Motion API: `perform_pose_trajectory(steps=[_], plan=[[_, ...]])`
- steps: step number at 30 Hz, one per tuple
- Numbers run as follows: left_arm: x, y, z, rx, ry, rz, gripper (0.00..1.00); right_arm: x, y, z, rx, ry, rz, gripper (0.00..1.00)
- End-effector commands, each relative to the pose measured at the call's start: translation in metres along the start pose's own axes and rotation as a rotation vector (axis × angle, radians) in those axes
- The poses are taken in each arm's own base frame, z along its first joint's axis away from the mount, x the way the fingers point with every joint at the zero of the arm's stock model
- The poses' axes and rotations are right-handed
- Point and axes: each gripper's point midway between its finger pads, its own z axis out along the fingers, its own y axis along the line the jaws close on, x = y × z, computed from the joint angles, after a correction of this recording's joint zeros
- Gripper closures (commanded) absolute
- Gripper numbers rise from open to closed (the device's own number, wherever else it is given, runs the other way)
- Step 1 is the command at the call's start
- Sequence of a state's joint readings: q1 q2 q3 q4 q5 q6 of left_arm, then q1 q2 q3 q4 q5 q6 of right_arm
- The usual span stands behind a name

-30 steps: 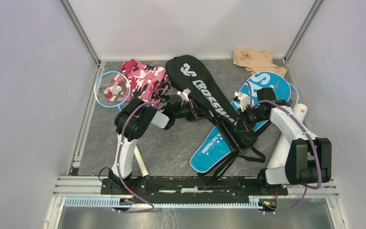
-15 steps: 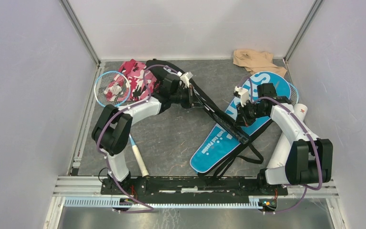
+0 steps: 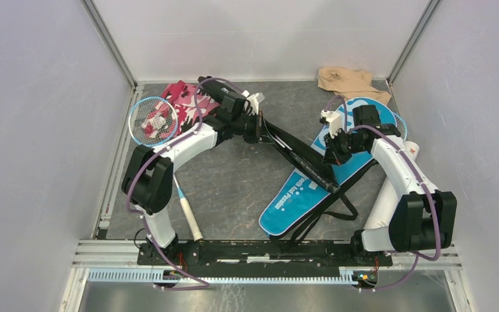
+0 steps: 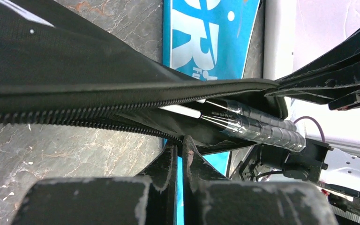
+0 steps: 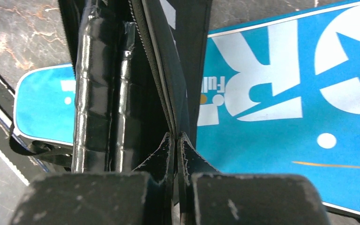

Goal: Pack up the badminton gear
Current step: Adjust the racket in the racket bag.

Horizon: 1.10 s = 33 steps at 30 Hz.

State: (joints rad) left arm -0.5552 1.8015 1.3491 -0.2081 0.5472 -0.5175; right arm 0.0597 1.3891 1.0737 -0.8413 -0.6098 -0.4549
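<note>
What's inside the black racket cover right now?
Through the open zipper of the black cover, two film-wrapped racket handles show, lying side by side. The fabric hides the rest, so the racket heads and anything else inside cannot be seen.

Overhead camera looks down; both wrist cameras closely face the black cover [image 4: 65, 51].

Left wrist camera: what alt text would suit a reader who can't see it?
The left gripper pinches the edge of an unzipped black fabric racket cover. Two plastic-wrapped racket handles lie inside; a blue racket cover lies behind.
</note>
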Motion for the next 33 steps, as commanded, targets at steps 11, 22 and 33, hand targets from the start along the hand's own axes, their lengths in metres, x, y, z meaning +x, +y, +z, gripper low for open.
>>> perform_pose_trajectory(steps=[11,22,33], plan=[[-0.042,-0.009,-0.045,0.065,-0.087,0.133,0.98,-0.002,-0.025,-0.013,0.101,0.069,-0.113,1.0],[-0.059,-0.032,-0.035,0.187,-0.059,0.136,0.98,-0.004,0.011,-0.005,-0.105,0.012,-0.119,1.0],[-0.043,-0.023,-0.017,0.21,-0.023,0.149,0.98,-0.002,0.006,0.001,-0.075,0.007,-0.133,1.0]])
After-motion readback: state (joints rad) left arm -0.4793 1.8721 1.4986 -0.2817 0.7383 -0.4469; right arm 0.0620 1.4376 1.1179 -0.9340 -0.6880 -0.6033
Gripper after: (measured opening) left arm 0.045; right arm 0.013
